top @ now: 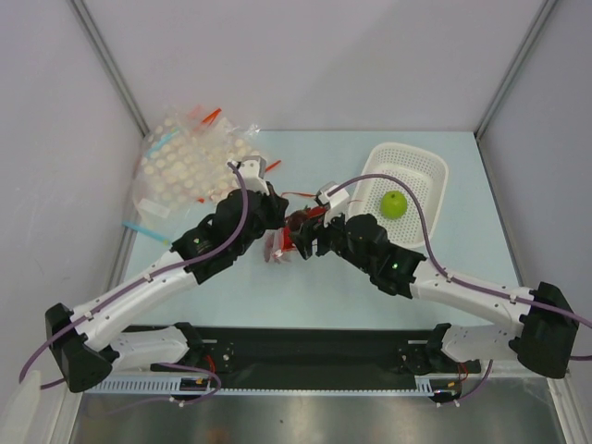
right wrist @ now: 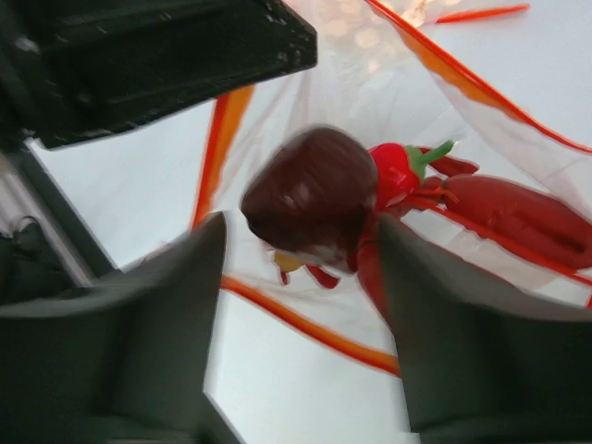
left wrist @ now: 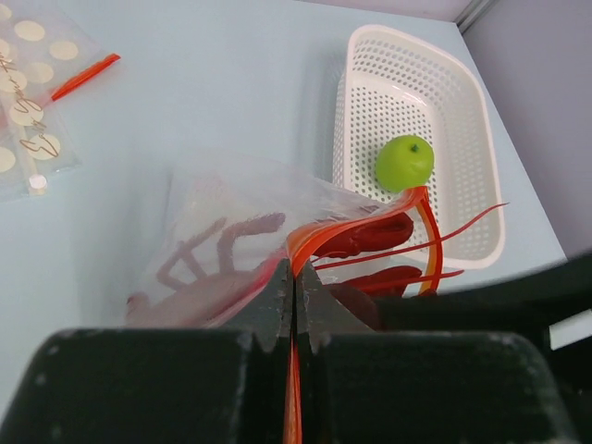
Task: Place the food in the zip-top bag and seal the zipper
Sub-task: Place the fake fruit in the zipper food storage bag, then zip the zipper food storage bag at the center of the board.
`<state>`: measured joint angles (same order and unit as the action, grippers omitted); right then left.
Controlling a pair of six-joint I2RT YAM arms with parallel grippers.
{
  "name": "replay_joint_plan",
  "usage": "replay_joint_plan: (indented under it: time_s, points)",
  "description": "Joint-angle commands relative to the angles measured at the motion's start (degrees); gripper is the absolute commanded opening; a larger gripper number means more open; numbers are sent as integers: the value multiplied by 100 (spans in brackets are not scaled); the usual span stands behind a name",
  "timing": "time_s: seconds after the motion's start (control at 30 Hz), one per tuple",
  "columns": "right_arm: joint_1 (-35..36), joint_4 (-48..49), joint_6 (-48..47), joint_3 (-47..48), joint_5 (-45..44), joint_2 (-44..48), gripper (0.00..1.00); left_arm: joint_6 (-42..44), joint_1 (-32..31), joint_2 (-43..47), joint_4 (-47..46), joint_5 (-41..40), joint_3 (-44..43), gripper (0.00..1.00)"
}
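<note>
The red lobster (top: 298,225) lies at the table's middle, partly inside the clear zip-top bag (top: 276,248). In the left wrist view my left gripper (left wrist: 295,273) is shut on the bag's orange-red zipper (left wrist: 319,236). The lobster's legs (left wrist: 217,245) show through the plastic, and its claws (left wrist: 370,236) sit at the mouth. In the right wrist view my right gripper (right wrist: 301,277) stands open, its blurred fingers apart near a dark, round food item. The zipper (right wrist: 305,324) runs below it. From above, the left gripper (top: 277,215) and right gripper (top: 313,236) meet at the bag.
A white perforated basket (top: 427,166) at the back right holds a small green fruit (top: 395,204). A pile of cream-dotted clear bags (top: 190,162) lies at the back left. A blue strip (top: 143,228) lies near the left wall.
</note>
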<state>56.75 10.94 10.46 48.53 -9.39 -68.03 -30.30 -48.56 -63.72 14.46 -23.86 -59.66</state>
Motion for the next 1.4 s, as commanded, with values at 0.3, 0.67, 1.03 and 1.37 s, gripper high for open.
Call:
replay_joint_plan:
  time_s: [0.3,0.67,1.03,1.37]
  points:
    - [55,40,-62,262,-634,334,79,-142,39,220,-111,-576,-107,0]
    - [-243,-373,852,218,-1040,581,46,-625,39,264,531,-1946,-239,1]
    - [-331,-584,1608,367,-837,-8,24,-837,39,492,611,-2334,-125,2]
    - [-489,-391,1872,367,-424,-474,24,-793,39,572,532,-2211,-90,3]
